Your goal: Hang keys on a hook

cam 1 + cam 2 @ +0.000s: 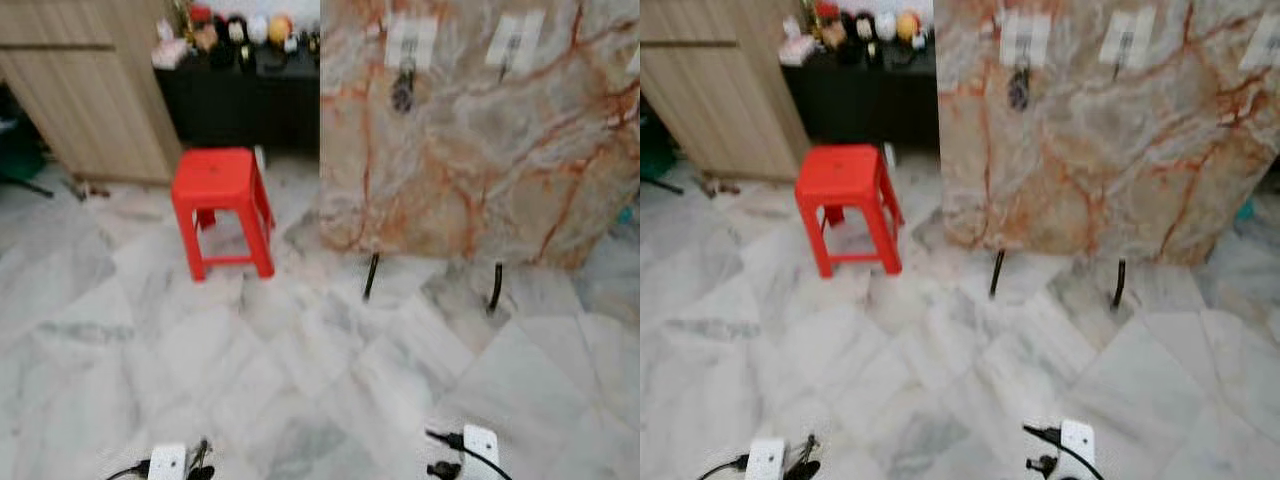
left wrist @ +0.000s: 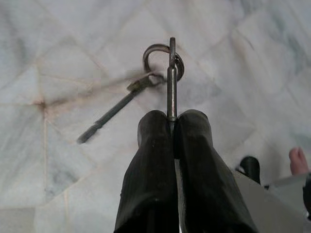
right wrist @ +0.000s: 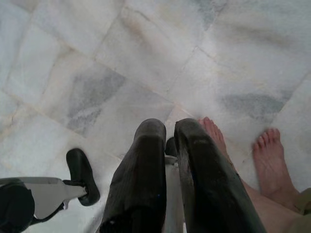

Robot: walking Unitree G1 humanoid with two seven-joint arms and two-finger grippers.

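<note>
My left gripper (image 2: 172, 118) is shut on the straight metal stem of a key ring (image 2: 164, 60), high over the marble floor. A long key (image 2: 112, 115) dangles from the ring, blurred. Ahead stands a marble-patterned board (image 1: 480, 150) with white hook plates near its top. The left hook plate (image 1: 410, 42) has a dark bunch of keys (image 1: 403, 92) hanging from it, and a second hook plate (image 1: 513, 42) sits further right. My right gripper (image 3: 167, 127) hangs with its fingers shut and nothing between them. Both wrists show at the bottom edge of the eye views.
A red plastic stool (image 1: 222, 205) stands left of the board. The board rests on two black legs (image 1: 371, 276). A wooden cabinet (image 1: 90, 80) and a black table (image 1: 240, 95) with trinkets are at the back left. A person's bare feet (image 3: 272, 160) stand below my right gripper.
</note>
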